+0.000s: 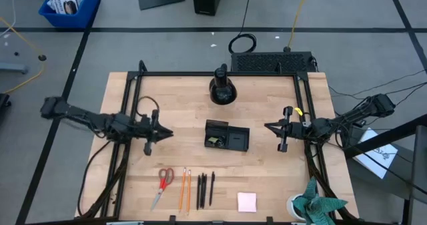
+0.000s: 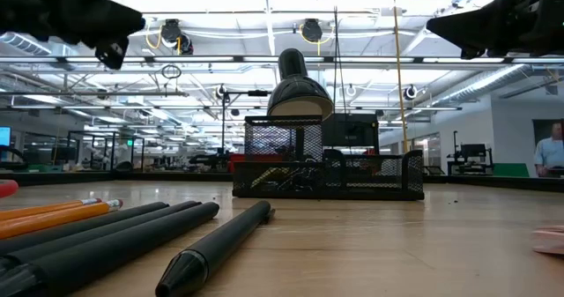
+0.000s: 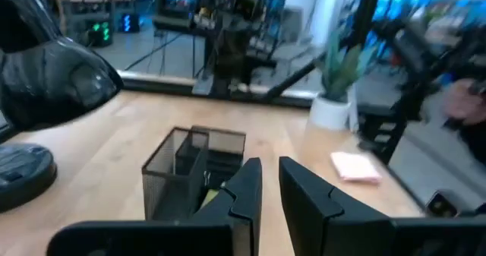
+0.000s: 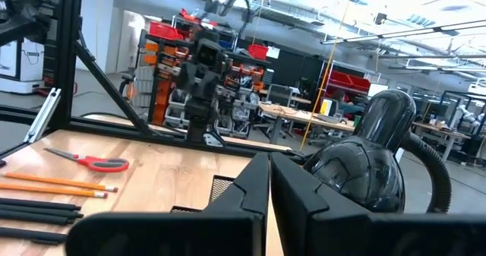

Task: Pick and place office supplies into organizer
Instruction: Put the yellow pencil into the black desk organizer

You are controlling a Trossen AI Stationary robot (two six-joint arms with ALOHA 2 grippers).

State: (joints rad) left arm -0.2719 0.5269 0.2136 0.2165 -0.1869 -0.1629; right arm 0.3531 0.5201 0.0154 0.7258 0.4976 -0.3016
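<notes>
Along the near edge of the table [image 1: 267,171] the supplies are lying in a row – the scissors [image 1: 162,183], two pencils [image 1: 185,188], four pens [image 1: 206,188] and, a little apart toward the right arm's side, the pink pad [image 1: 247,201]. The pens and pencils are looking light, stiff and round, so they are likely to roll; a pinch across the middle of the barrel should be balancing them best. The scissors are probably heavier at the red handles, so a hold near the pivot seems safest, while the pad is flat and soft-edged and may need taking by one side. Farther in, near the table's centre, the organizer [image 1: 227,137] is sitting – a black mesh tray with compartments, something small and yellowish lying in the one nearest the left arm, the rest showing nothing I can make out. On either side of it the two arms are hovering above the wood: the left gripper [image 1: 157,134] is holding its jaws only a slit apart and gripping nothing, and the right gripper [image 1: 275,127] is keeping its jaws closed, also empty. Beyond the organizer a black desk lamp is standing.
</notes>
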